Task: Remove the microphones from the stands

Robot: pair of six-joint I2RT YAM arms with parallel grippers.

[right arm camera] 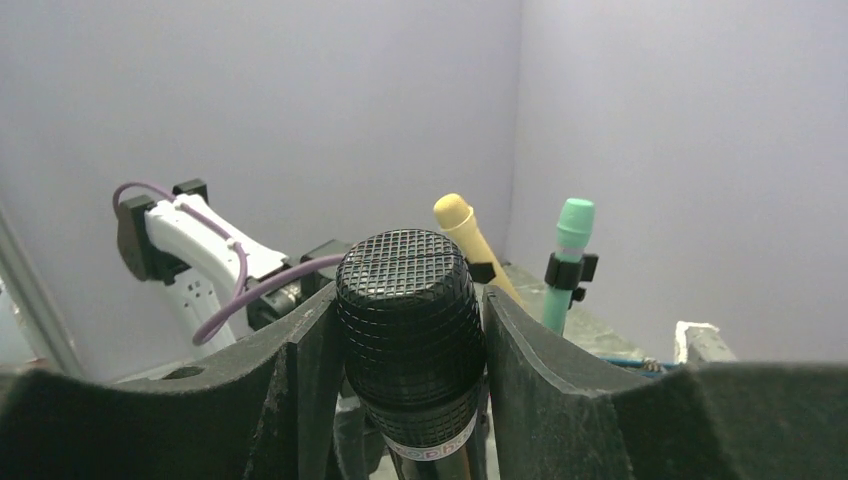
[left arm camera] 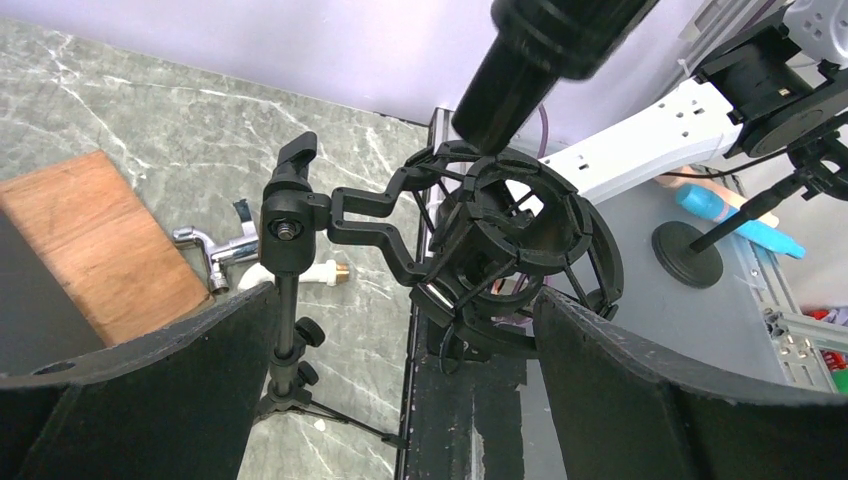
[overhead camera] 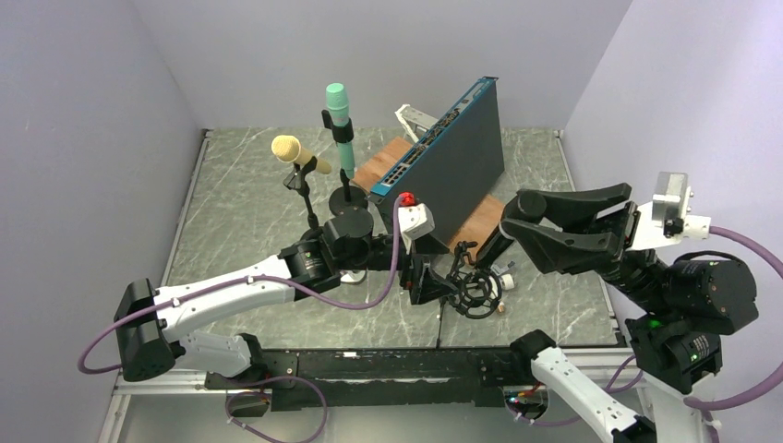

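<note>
A yellow microphone point(overhead camera: 297, 152) and teal microphone point(overhead camera: 338, 111) stand beside a blue rack unit point(overhead camera: 457, 157) on a wooden board point(overhead camera: 386, 159).

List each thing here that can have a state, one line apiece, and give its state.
Left end effector, open, fingers flanking the shock mount.
Right end effector, shut on the black microphone.
Black microphone, tilted, lower end at the shock mount's rim.
Yellow microphone, mounted, tilted.
Green microphone, mounted, upright.
</note>
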